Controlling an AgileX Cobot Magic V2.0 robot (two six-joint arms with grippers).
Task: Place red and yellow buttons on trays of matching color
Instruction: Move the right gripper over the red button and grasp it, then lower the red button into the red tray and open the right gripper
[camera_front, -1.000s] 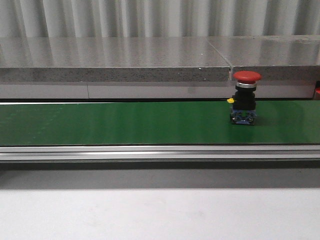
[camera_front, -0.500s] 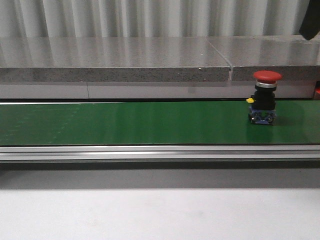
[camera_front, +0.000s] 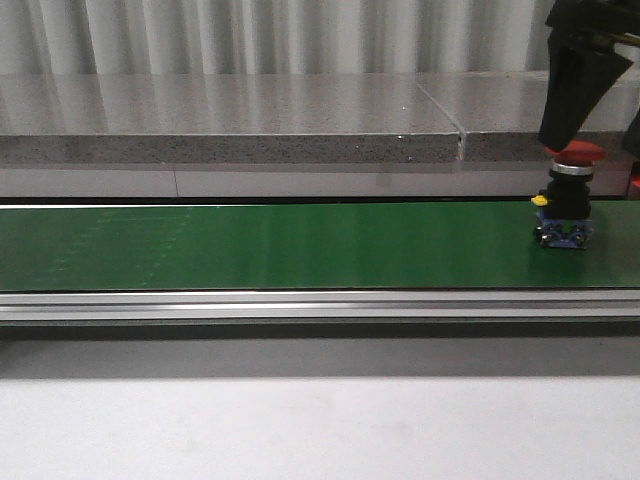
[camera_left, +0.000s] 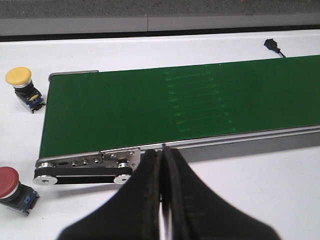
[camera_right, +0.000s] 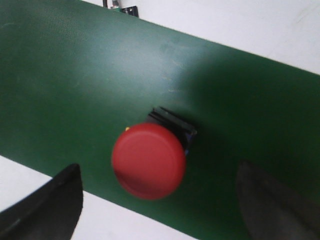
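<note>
Button with a red cap stands upright on the green belt near its right end; the right gripper hangs above it, jaws spread, apparently to straddle the cap.

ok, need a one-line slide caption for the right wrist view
Open right gripper poised above a red button standing upright on the green conveyor belt.

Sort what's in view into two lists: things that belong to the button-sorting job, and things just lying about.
Job:
- red button on the belt, right gripper open over it
- yellow button off the belt's end
- second red button beside it
- green conveyor belt

Lying about:
- black plug and cable
- left gripper, shut, idle
</note>
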